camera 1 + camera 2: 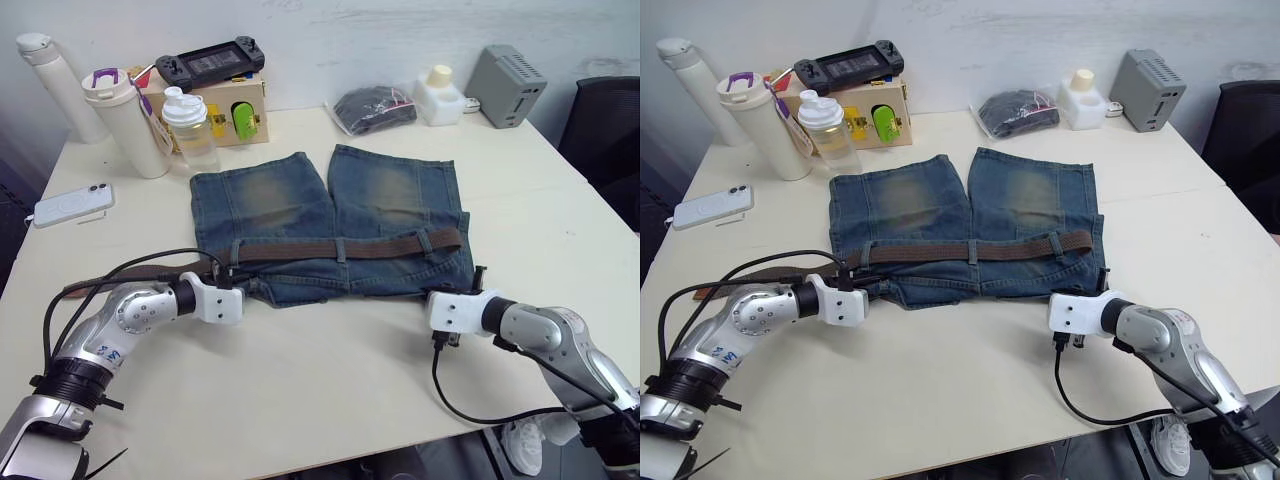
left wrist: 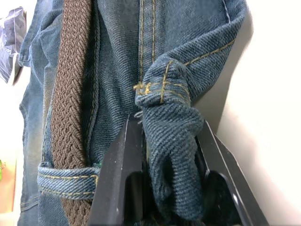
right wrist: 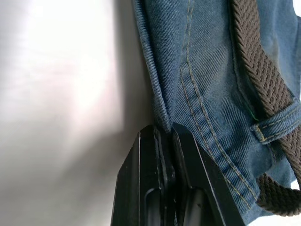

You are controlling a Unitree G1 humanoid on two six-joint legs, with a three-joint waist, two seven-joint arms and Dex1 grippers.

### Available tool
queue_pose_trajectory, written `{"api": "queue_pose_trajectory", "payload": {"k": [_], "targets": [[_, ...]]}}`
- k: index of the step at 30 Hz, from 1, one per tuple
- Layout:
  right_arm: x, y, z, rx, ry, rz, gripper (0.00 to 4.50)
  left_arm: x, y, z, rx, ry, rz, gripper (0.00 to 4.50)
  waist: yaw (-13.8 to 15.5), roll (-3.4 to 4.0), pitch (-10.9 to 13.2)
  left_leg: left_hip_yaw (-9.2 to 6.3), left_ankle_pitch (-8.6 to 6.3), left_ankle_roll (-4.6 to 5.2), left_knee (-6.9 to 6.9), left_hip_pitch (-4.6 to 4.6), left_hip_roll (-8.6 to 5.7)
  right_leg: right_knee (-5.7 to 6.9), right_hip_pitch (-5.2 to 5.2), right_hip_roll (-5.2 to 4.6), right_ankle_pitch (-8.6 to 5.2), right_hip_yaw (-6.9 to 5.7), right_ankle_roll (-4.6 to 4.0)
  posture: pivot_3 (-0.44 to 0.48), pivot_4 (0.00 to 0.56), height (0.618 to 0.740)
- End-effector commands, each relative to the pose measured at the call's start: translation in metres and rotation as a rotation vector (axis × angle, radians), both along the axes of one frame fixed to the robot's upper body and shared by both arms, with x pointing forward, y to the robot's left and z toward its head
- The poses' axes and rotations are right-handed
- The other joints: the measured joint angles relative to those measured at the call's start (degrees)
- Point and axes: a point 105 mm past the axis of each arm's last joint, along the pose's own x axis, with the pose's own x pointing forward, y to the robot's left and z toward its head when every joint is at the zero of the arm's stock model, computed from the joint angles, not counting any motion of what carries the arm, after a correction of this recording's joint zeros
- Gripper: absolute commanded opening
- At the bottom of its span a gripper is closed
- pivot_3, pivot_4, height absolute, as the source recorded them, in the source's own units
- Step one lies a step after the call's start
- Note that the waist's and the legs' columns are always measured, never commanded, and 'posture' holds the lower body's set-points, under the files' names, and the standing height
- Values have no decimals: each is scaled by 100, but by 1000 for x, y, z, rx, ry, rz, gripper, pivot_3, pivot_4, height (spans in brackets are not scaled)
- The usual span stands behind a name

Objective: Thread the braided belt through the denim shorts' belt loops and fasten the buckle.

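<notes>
Threading step: belt point(image 1: 345, 246) runs through the loops point(image 1: 340, 248) across the shorts point(image 1: 330, 225) on the table point(image 1: 330, 400). Left gripper point(image 2: 169, 188) clenches a waistband fold; right gripper point(image 3: 167, 136) pinches the hem edge. Next I need to regrasp the belt. Wrist views show the grips; buckle probably off left, unclear.

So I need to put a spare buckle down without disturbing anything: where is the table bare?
Bare tabletop lies in front of the denim shorts, between left gripper and right gripper, and right of the shorts. The back left is crowded with bottles.
</notes>
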Motion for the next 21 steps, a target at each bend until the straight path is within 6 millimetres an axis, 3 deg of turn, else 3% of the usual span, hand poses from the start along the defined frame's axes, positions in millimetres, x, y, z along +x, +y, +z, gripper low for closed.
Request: {"api": "queue_pose_trajectory", "payload": {"k": [1,11,13,18,19,21], "targets": [[8,-22,0,-46,-12,-77,28,-11,3,-25,38,112,1,428,21,-1,0,0,0,0,0,1,0,0,1,0,0,0,0,0,150,690],[4,-17,-5,-10,25,-80,28,-13,1,-26,5,133,4,428,114,-1,1,0,0,0,0,3,0,-1,2,1,0,0,0,0,150,690],[2,-17,-2,59,61,-103,760,-13,-5,-18,-70,147,-6,1451,124,-1,1,-1,0,0,0,3,0,0,2,1,0,0,0,0,150,690],[-3,-23,28,269,143,-156,2848,-16,-9,7,-197,181,-11,3300,144,-2,4,-8,0,0,0,1,0,-4,4,0,0,-6,0,0,150,690],[-3,-25,38,313,153,-164,3246,-20,-11,14,-234,206,-26,3626,138,-2,8,-9,0,0,0,-1,0,-5,3,0,0,-6,0,0,150,690],[-4,-30,60,408,191,-174,4336,-31,-17,29,-317,267,-56,3686,129,11,41,-10,0,1,0,-6,0,-7,1,-1,0,-6,0,0,150,690]]}}
